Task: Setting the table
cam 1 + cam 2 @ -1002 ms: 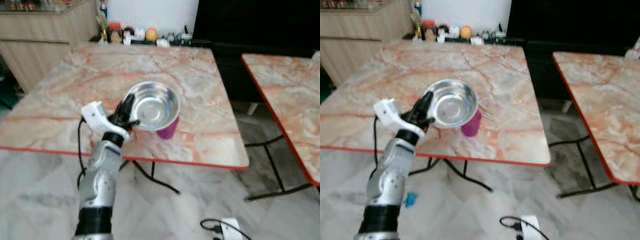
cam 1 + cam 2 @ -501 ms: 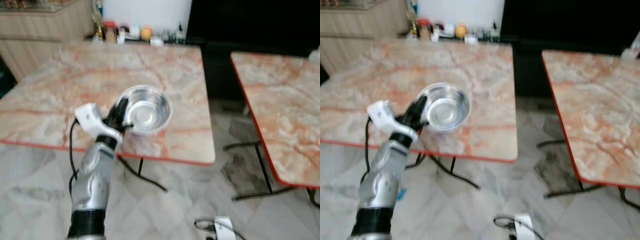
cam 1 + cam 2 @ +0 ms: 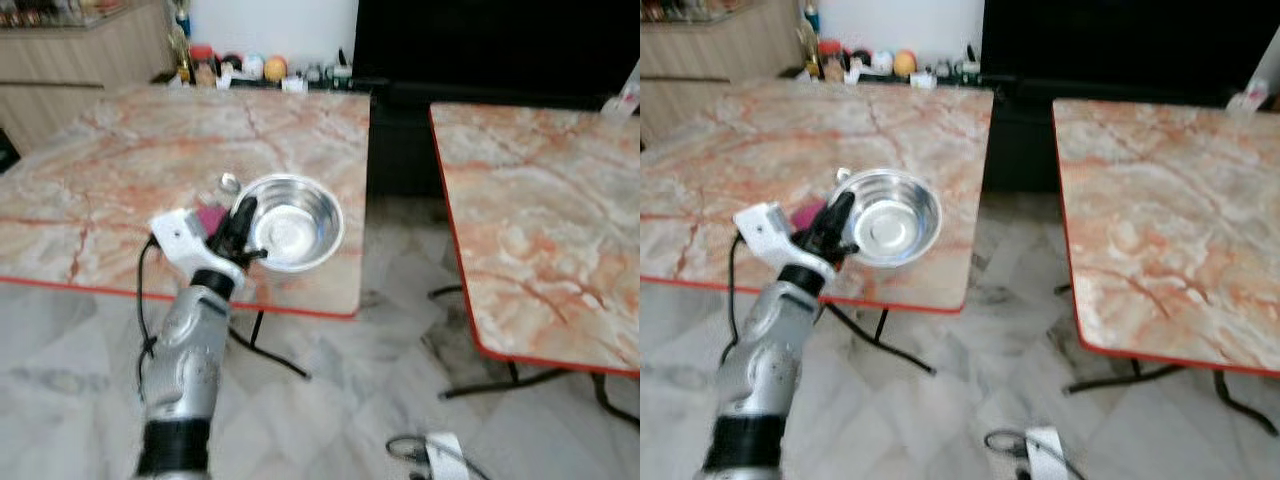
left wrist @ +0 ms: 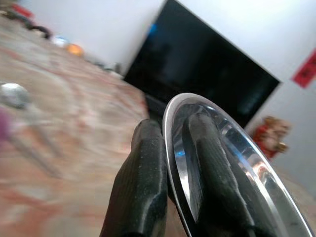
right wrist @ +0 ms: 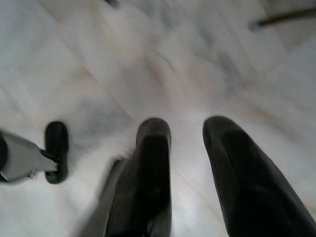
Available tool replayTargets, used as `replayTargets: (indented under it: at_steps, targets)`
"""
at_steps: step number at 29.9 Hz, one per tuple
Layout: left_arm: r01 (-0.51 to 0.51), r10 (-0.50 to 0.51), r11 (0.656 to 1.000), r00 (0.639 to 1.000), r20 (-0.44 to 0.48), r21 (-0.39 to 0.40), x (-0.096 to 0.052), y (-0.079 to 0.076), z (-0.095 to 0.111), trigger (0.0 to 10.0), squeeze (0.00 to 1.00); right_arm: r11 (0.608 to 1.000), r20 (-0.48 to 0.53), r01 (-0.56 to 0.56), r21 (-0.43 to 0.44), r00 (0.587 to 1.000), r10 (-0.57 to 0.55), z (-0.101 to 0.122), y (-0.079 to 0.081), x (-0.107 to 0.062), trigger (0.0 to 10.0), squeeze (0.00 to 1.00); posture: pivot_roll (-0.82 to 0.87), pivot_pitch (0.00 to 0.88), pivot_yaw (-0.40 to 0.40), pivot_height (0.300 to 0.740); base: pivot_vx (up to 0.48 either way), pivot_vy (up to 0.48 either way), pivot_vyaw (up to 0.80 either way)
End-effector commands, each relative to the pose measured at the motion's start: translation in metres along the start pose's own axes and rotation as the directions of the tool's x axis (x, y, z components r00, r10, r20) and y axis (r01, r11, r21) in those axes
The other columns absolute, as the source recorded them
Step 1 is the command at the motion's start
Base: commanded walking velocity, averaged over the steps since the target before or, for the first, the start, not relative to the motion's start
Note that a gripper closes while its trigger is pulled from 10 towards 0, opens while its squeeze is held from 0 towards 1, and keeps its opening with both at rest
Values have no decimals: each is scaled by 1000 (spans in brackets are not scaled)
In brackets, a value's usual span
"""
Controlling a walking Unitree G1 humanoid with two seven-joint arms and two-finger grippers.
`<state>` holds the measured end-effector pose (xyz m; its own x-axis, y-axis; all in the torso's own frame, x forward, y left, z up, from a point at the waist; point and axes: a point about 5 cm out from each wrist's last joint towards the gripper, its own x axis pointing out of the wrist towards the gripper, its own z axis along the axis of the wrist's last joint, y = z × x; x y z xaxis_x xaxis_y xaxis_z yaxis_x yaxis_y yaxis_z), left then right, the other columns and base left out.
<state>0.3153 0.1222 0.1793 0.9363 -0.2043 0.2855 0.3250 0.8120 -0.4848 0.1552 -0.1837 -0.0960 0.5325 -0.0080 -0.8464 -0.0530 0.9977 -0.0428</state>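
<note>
My left gripper [image 3: 243, 222] is shut on the rim of a shiny steel bowl [image 3: 292, 222] and holds it in the air over the near right corner of the left marble table [image 3: 120, 150]. The left wrist view has one black finger on each side of the steel bowl's [image 4: 232, 153] rim. A magenta cup [image 3: 210, 217] and a spoon [image 3: 230, 183] rest on that table just left of the bowl. Down by the pale floor hangs my right gripper [image 5: 185, 131], open with nothing between its fingers.
A second marble table [image 3: 540, 210] with a red edge stands to the right across a gap of marble floor. Jars and small items [image 3: 250, 70] line the far edge of the left table. A cable and white part of my right gripper show above the floor near me.
The view has swung to the right, so both tables sit further left in the picture. The magenta cup, earlier under the bowl's right side, now shows left of the bowl. My grip is unchanged.
</note>
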Motion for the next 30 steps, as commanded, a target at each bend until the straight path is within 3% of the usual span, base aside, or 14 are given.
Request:
replayTargets:
  at_steps: [1,30]
  targets:
    - [-1,0,1000,1000,26,26,1,2,10,10000,0,1000,15,-4,7,1000,4,4,3,1,10000,0,118,0,-30,740,0,-319,0]
    - [5,-5,1000,1000,6,30,-1,3,7,10000,0,1000,15,-2,5,1000,2,5,2,1,10000,0,118,0,-32,740,0,-318,0]
